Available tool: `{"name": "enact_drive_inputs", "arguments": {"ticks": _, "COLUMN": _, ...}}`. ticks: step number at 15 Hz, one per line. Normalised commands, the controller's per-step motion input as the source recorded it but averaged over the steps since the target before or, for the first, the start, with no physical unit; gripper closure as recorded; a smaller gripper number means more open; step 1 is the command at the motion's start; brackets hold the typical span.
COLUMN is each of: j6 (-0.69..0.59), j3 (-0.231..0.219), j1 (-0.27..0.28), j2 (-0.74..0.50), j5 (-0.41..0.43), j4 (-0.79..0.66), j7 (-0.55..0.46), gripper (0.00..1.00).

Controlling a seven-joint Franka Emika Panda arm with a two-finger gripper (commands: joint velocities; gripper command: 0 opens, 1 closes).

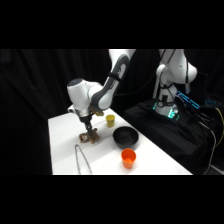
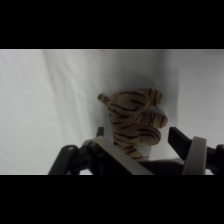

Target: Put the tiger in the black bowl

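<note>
Tiger (image 2: 134,122) — soft striped plush; black bowl (image 1: 125,136) matt; tongs (image 1: 81,159) shiny metal — table (image 1: 65,140) smooth.

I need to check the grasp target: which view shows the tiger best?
The wrist view: the tiger sits close up between the end effector's fingers, stripes clear. The side view shows only a small brown lump under the end effector.

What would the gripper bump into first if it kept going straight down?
Most likely the tiger, which lies between the gripper's open fingers; the table is right beneath it. Depth is hard to judge.
</note>
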Motion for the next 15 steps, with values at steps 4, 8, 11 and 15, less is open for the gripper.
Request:
{"name": "enact_drive_inputs", "arguments": {"ticks": 4, "j6": 0.11, "j3": 0.034, "j1": -0.049, "j2": 0.09, "j5": 0.111, "j4": 0.07, "j7": -0.02, "gripper": 0.00}}
{"name": "enact_drive_inputs", "arguments": {"ticks": 8, "j6": 0.08, "j3": 0.049, "j1": -0.059, "j2": 0.06, "j5": 0.112, "j4": 0.07, "j7": -0.04, "gripper": 0.00}}
{"name": "enact_drive_inputs", "arguments": {"ticks": 11, "j6": 0.05, "j3": 0.056, "j1": -0.066, "j2": 0.10, "j5": 0.112, "j4": 0.13, "j7": -0.05, "gripper": 0.00}}
{"name": "enact_drive_inputs", "arguments": {"ticks": 15, "j6": 0.03, "j3": 0.069, "j1": -0.080, "j2": 0.05, "j5": 0.124, "j4": 0.09, "j7": -0.07, "gripper": 0.43}}
